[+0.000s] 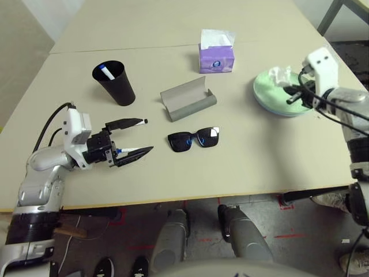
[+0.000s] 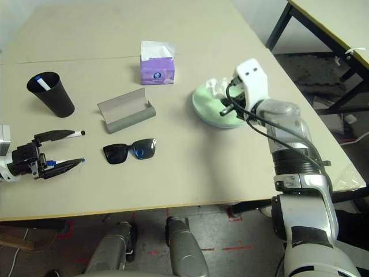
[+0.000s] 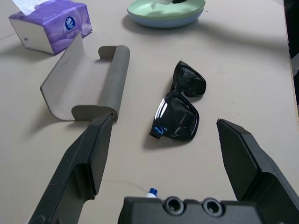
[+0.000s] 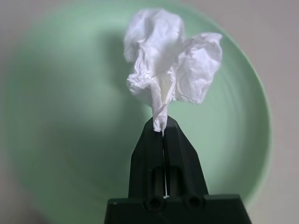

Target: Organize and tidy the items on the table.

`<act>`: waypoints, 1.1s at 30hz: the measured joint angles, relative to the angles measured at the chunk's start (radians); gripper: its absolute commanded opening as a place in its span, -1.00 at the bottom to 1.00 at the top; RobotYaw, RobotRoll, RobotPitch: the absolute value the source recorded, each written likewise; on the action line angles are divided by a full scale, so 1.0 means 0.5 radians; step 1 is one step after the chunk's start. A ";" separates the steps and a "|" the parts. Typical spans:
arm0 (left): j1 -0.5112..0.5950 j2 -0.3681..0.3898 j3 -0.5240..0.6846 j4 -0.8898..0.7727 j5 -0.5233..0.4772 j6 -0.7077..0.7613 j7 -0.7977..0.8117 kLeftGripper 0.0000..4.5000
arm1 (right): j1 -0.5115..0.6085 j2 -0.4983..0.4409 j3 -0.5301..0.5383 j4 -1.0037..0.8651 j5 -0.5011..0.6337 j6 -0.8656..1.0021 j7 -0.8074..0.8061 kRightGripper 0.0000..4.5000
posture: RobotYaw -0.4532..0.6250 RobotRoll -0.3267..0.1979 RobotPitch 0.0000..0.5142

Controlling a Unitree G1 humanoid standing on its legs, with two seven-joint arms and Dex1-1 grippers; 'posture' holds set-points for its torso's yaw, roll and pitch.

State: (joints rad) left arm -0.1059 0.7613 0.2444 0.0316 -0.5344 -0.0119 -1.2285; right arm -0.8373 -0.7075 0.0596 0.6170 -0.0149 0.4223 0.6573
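Looking down at the bench (image 1: 242,156), you see your right end effector (image 4: 162,127) at the far right, its two black fingers pressed together on a corner of the crumpled white tissue (image 4: 170,70), which hangs over the pale green plate (image 1: 271,92). That plate sits stacked on a pale blue one (image 3: 163,21) whose rim shows beneath it.

Your left end effector (image 1: 138,137) sits at the near left with its fingers spread wide apart, gripping nothing. A slim white marker (image 1: 128,151) with a blue cap lies along its nearer finger; you cannot tell whether it touches.

Just right of that end effector, the black sunglasses (image 1: 194,139) lie folded shut on the bench, lenses up. Beyond them the grey glasses case (image 1: 187,99) stands open. Left of the case, a black cup (image 1: 115,83) holds a second white marker (image 1: 105,71) with a blue band at its tip. The purple tissue box (image 1: 217,53) stands farther back, past the case.
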 measured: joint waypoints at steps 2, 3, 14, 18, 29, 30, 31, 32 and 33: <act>0.002 0.000 0.002 -0.015 0.000 0.000 0.007 1.00 | -0.024 -0.001 0.000 0.025 -0.012 -0.012 0.000 -0.40 | -0.29 0.25 -0.21; 0.001 0.000 0.004 -0.024 -0.001 0.000 0.008 1.00 | -0.034 -0.002 0.000 0.025 -0.014 -0.012 0.003 -0.23 | -0.30 0.25 -0.21; -0.095 -0.005 -0.026 0.029 0.010 -0.007 -0.003 1.00 | 0.287 -0.349 -0.101 -0.695 0.060 0.374 0.259 0.99 | -0.39 0.25 -0.24; -0.126 -0.004 -0.039 0.095 0.020 -0.023 -0.035 1.00 | 0.605 -0.606 -0.238 -1.283 0.239 0.694 0.479 0.99 | -0.41 0.25 -0.24; -0.162 0.024 -0.044 0.184 0.040 -0.056 -0.162 1.00 | 0.174 -0.566 0.149 -2.434 0.716 1.419 0.609 0.99 | -0.44 0.25 -0.25; -0.162 0.031 -0.042 0.183 0.039 -0.061 -0.181 1.00 | 0.094 -0.520 0.254 -2.461 0.714 1.435 0.597 0.99 | -0.43 0.25 -0.25; -0.153 0.053 -0.039 0.193 0.040 -0.068 -0.205 1.00 | -0.014 -0.446 0.382 -2.457 0.706 1.463 0.578 0.99 | -0.41 0.25 -0.25; -0.149 0.066 -0.038 0.197 0.042 -0.070 -0.220 1.00 | -0.072 -0.399 0.448 -2.448 0.700 1.476 0.566 0.99 | -0.41 0.25 -0.25; -0.128 0.091 -0.027 0.206 0.043 -0.078 -0.238 1.00 | -0.177 -0.324 0.570 -2.393 0.675 1.483 0.547 0.99 | -0.40 0.25 -0.25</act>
State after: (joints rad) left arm -0.1697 0.8068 0.2309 0.1348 -0.5128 -0.0508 -1.3477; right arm -0.9259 -0.8695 0.3444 -0.5797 0.3226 1.1639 0.9308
